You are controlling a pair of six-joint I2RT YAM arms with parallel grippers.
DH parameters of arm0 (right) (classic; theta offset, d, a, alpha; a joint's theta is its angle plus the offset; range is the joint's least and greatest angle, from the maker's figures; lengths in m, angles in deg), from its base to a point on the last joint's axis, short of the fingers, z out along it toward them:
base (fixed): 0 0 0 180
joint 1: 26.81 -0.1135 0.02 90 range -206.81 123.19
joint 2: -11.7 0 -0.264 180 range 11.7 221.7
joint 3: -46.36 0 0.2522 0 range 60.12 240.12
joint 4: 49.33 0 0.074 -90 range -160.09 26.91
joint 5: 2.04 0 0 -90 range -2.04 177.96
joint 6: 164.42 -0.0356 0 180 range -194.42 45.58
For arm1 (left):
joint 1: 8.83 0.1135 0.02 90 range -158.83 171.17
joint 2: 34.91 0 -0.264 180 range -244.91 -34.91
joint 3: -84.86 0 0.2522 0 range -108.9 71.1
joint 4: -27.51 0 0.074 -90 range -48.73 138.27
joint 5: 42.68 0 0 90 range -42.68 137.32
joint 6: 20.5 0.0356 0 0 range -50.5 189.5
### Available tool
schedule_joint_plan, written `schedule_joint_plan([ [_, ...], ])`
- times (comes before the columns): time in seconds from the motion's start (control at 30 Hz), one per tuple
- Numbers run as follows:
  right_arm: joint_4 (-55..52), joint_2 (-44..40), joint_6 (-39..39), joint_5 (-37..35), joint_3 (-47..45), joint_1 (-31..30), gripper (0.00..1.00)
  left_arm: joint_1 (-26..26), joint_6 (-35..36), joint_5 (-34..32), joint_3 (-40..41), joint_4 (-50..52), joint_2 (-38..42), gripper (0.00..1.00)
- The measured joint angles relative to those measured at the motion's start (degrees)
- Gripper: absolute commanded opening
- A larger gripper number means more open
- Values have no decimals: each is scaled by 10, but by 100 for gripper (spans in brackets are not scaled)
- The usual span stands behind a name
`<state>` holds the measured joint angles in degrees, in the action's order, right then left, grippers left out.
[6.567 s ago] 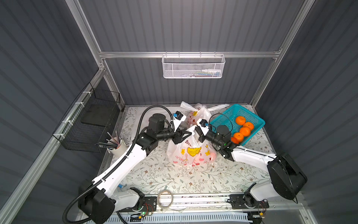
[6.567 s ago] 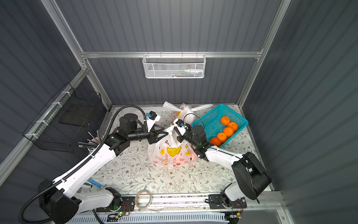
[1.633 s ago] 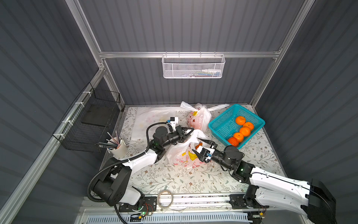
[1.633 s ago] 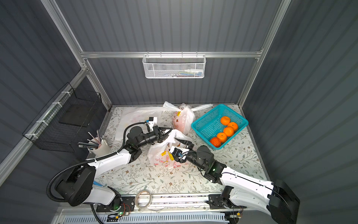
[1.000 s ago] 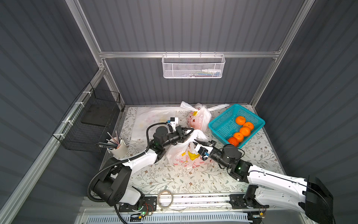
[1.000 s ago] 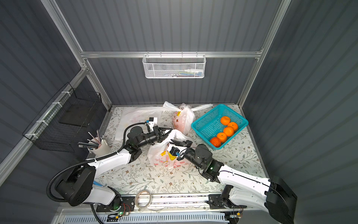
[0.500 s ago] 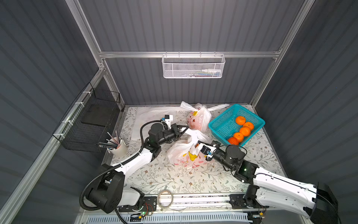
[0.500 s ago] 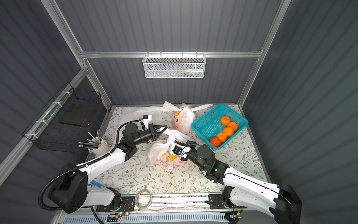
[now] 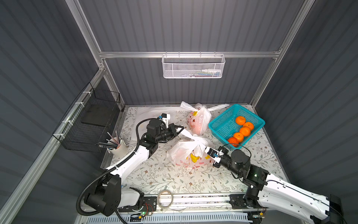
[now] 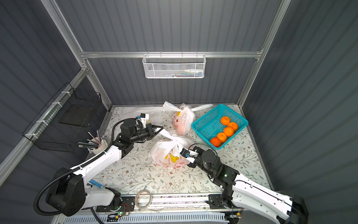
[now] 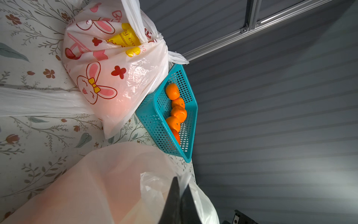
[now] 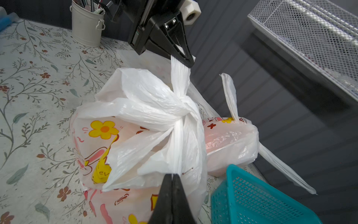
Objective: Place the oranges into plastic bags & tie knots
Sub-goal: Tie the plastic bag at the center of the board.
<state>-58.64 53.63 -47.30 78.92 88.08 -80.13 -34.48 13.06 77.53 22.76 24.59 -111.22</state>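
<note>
Top views: left tool (image 9: 181, 128) pinching strip of front bag (image 9: 182, 153), sitting on worktop (image 9: 164, 178); five oranges (image 9: 245, 131) lying in teal basket (image 9: 222, 124).
Left wrist: I'm seeing rear bag (image 11: 116, 87) just beside basket.
Right wrist: right tool (image 12: 172, 175) pinching opposite strip, knot (image 12: 183, 100) between tools.

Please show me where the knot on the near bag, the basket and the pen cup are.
knot (image 12: 183, 102): right wrist view, on the twisted plastic at its middle.
basket (image 9: 224, 124): in a top view, on its bare mesh floor.
pen cup (image 9: 120, 151): in a top view, on its white side.
</note>
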Motion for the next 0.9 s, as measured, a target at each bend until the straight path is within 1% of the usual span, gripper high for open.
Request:
schedule_joint_plan([
  [0.1, -27, -3, -32, 17, 10, 2, 51, 4, 11, 0, -2, 2, -4, 0],
  [0.13, -37, -6, -47, 27, 16, 5, 59, 6, 14, 0, -2, 2, -5, 0],
  [0.2, -59, -16, -90, 50, 32, 20, 74, 7, 17, 1, -2, 0, -6, 0],
  [0.27, -76, -29, -145, 88, 54, 52, 81, 9, 19, 4, -3, 0, -9, 0],
  [0.3, -83, -35, -190, 114, 69, 80, 84, 9, 20, 5, -3, 0, -10, 0],
  [0.33, -89, -39, -238, 142, 83, 108, 86, 9, 21, 5, -3, 0, -11, 0],
  [0.37, -92, -41, -277, 166, 94, 132, 86, 9, 21, 6, -3, 0, -12, 0],
  [0.43, -99, -40, -379, 228, 116, 182, 85, 9, 21, 9, -3, 0, -12, 0],
  [0.53, -115, -25, -506, 305, 131, 216, 82, 9, 24, 10, -3, 0, -12, 0],
  [0.63, -137, 4, -605, 370, 129, 227, 79, 9, 26, 12, -3, 0, -12, 0],
  [0.73, -161, 39, -674, 416, 125, 229, 79, 9, 29, 14, -3, 0, -12, 0],
  [0.77, -169, 46, -689, 426, 123, 229, 81, 9, 29, 14, -3, 0, -12, 0],
  [0.8, -175, 54, -704, 436, 122, 229, 80, 9, 29, 14, -3, 0, -12, 0],
  [0.9, -177, 73, -738, 464, 115, 230, 77, 9, 29, 14, -3, 0, -12, 0],
])
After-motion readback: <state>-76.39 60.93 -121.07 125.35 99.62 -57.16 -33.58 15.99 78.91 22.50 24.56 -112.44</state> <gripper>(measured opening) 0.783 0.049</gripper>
